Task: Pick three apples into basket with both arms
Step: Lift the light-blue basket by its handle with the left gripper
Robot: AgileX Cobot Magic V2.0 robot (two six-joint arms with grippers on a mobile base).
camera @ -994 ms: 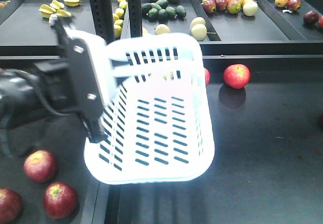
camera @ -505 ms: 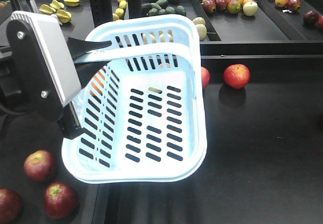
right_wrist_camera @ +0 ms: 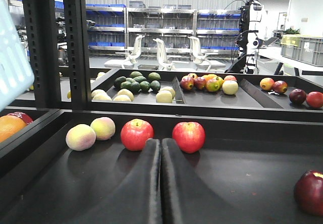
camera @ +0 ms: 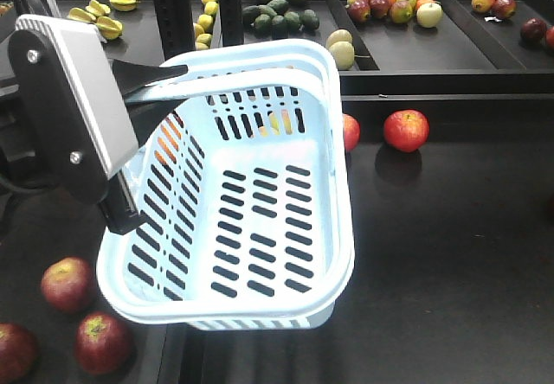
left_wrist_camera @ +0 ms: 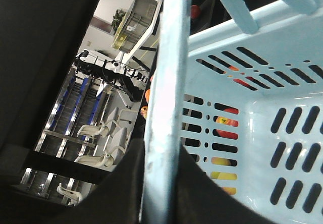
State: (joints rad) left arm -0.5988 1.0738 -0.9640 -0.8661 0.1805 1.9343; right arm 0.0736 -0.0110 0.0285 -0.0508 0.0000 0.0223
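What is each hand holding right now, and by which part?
The left hand clamps the basket by its hoop handle; the basket hangs tilted. The right hand is shut, holding nothing.

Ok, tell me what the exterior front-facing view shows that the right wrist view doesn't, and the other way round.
Only the front view: the left hand gripping the empty, tilted basket by its handle, and three dark red apples at lower left. Only the right wrist view: the right hand, shut on nothing, and two pale fruits. Both: two bright red apples, the avocados on the rear tray, and part of the basket.
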